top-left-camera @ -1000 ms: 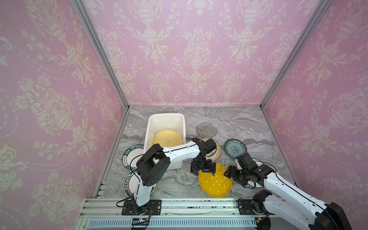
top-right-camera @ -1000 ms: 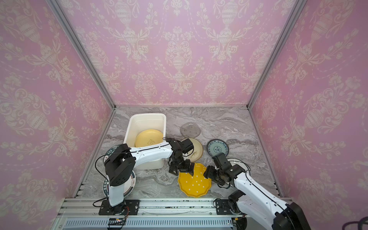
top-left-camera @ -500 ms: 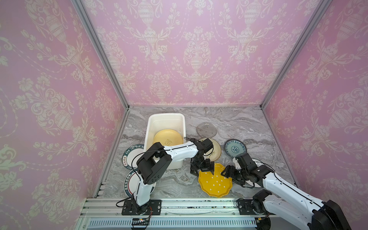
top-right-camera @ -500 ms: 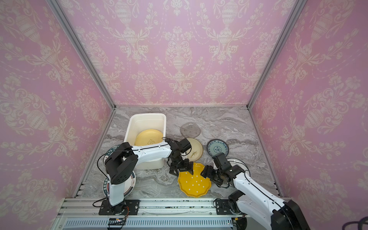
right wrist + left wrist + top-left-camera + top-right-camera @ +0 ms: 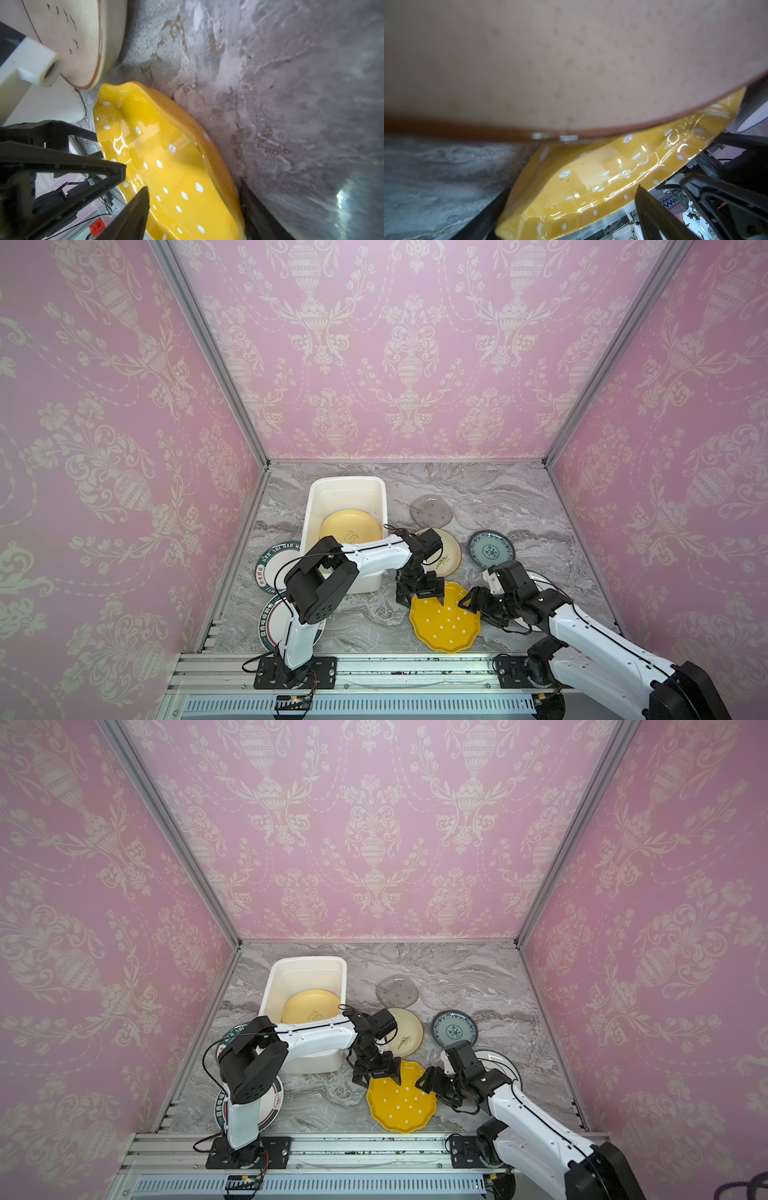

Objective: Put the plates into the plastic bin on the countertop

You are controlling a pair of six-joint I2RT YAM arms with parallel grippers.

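surface (image 5: 365, 626) carries most plates loose. plastic bin (image 5: 345, 478) at back left has one pale yellow plate (image 5: 351, 526) in it. step: pickup of the dotted yellow plate (image 5: 444, 624), which is glossy and scalloped and sits front centre near the bin. left pincer (image 5: 419, 598) is wide, straddling its far rim. right pincer (image 5: 471, 610) is part-open at the right rim. next: one clamps, lifts clear, carries it over the bin wall.

Dark-rimmed plate (image 5: 270, 562) bears rim lettering; only "SHI" is legible
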